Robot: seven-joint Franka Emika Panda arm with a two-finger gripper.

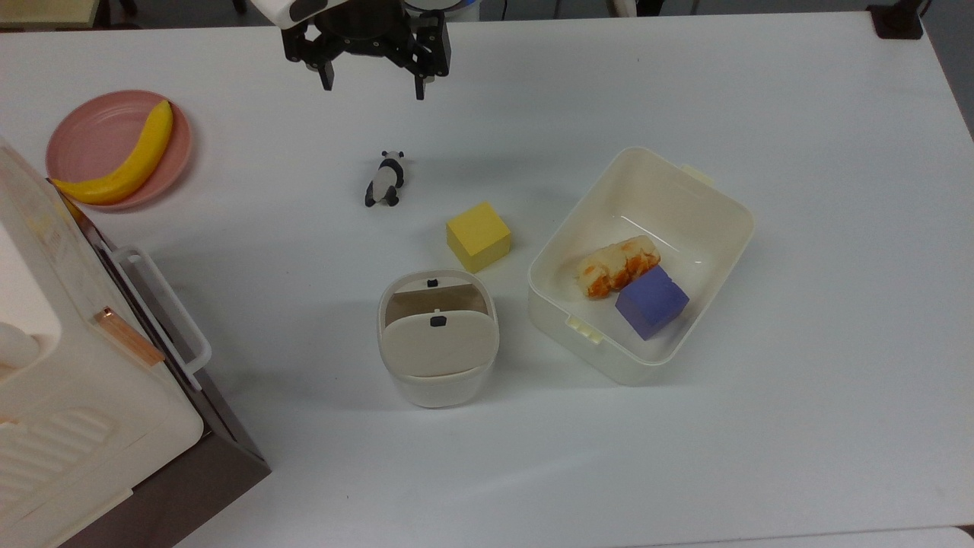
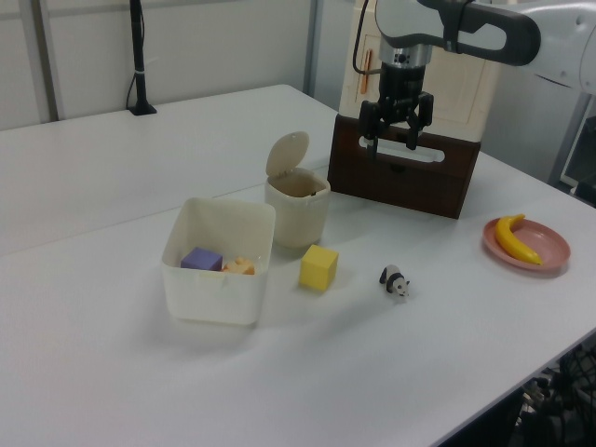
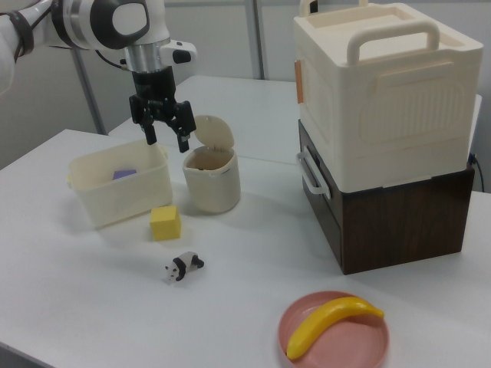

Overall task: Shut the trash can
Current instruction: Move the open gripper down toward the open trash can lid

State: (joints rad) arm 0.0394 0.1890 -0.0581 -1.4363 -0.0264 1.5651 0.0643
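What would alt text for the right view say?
A small cream trash can stands on a white table with its lid raised, and the robot's open gripper hangs above beside the lid. Nearby sit a yellow cube, a toy panda and a banana on a pink plate.

Top view, from trash can (image 1: 437,339): block (image 1: 478,236) at 1 o'clock, box (image 1: 708,198) at 3, panda (image 1: 386,179) at 12.
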